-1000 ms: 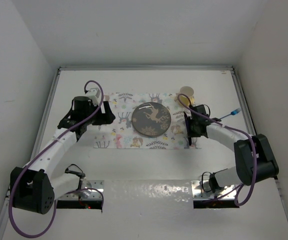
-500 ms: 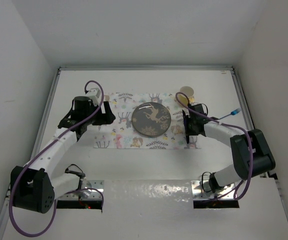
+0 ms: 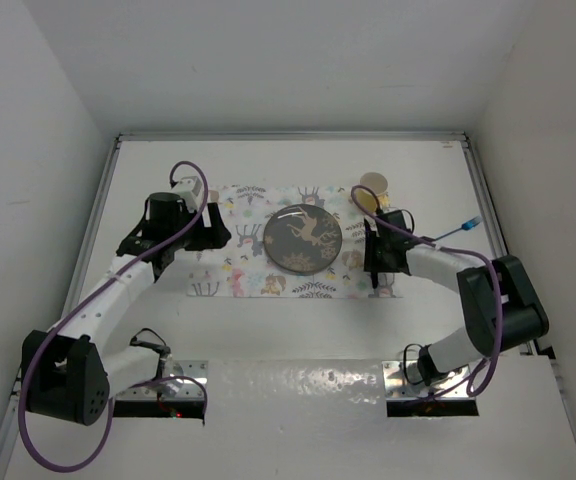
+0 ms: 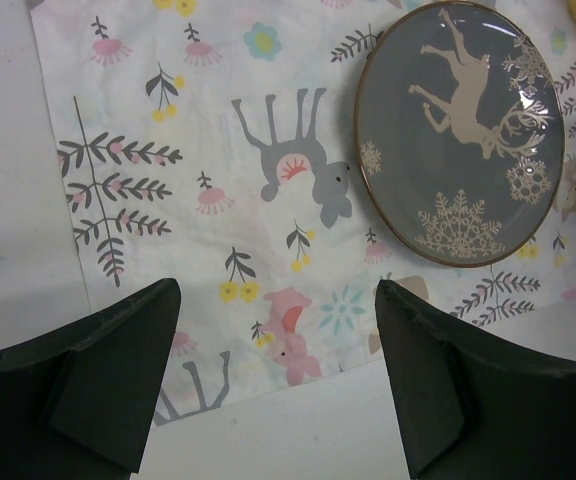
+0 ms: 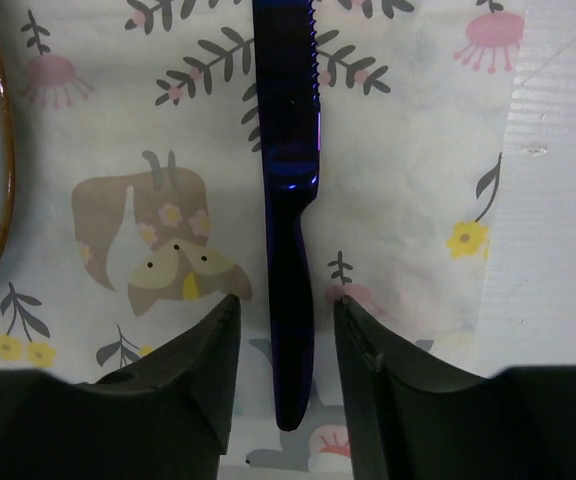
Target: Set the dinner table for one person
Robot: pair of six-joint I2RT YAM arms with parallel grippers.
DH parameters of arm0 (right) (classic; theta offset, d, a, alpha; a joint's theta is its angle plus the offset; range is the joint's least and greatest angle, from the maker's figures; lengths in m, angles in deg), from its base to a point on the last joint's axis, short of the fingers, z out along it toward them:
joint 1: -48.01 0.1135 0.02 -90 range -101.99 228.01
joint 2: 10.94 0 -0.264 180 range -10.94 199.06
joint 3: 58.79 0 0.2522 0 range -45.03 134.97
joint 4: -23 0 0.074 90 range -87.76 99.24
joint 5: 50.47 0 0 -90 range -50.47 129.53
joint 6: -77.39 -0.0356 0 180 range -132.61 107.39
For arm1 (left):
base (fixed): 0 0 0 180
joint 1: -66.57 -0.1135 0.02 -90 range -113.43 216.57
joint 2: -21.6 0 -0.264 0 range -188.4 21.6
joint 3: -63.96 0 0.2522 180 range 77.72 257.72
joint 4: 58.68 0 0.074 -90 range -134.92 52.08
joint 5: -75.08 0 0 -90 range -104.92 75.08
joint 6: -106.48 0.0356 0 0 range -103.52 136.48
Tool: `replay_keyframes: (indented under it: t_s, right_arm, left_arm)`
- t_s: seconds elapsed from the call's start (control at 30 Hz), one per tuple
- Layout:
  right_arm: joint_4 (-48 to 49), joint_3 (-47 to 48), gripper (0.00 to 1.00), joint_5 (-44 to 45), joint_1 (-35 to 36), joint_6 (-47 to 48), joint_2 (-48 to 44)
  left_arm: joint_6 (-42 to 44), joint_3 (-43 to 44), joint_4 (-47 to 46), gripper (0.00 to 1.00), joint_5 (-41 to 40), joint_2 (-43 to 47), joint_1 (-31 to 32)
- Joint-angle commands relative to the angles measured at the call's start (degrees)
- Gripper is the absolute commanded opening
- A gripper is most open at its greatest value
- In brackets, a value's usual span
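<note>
On the right side of the deer-print placemat point(image 3: 258, 272), the right end effector point(image 3: 373, 262) hangs low over a dark blue knife point(image 5: 288, 200). In the right wrist view the knife lies flat on the mat with its serrated blade pointing away. Its handle runs between the two fingers point(image 5: 213, 350). A strip of mat shows on each side of the handle, so the jaws are parted and grip nothing.

Compared with a second ago, the right arm's elbow has swung inward toward the middle of the worktop point(image 3: 268, 170). Its wrist also sits slightly closer to the dark plate point(image 3: 303, 238).

The left arm has not moved. The left end effector point(image 4: 278, 300) hovers over the left part of the placemat, jaws wide apart and empty. The plate, with its pale deer and snowflakes, is ahead and to the right in the left wrist view.

The plate, the yellowish cup point(image 3: 373, 184) at the mat's far right corner and a small blue utensil point(image 3: 465, 227) lying off the mat to the right all sit where they were. The white worktop carries everything, with the placemat lying in its middle.
</note>
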Motion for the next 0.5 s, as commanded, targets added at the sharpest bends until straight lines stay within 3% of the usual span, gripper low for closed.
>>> replay_keyframes:
  t_s: [0.0,0.2,0.33,0.47]
  right_arm:
    - [-0.52,0.37,0.47,2.86,0.21,-1.79,-3.19]
    - [-6.06,3.8,0.4,10.5,-2.24,-4.69,-7.24]
    - [-9.58,5.82,0.38,12.18,-10.06,-8.73,-7.86]
    - [-13.18,9.59,0.48,15.52,-15.77,-11.37,-5.23]
  left_arm:
    - [0.61,0.56,-2.27,0.77,0.29,0.13,-0.29]
    - [0.69,0.65,-2.01,0.77,0.12,0.31,-0.29]
    - [0.61,0.74,-1.92,0.77,-0.15,0.31,-0.28]
    - [0.69,0.83,-1.83,0.77,-0.41,0.48,-0.29]
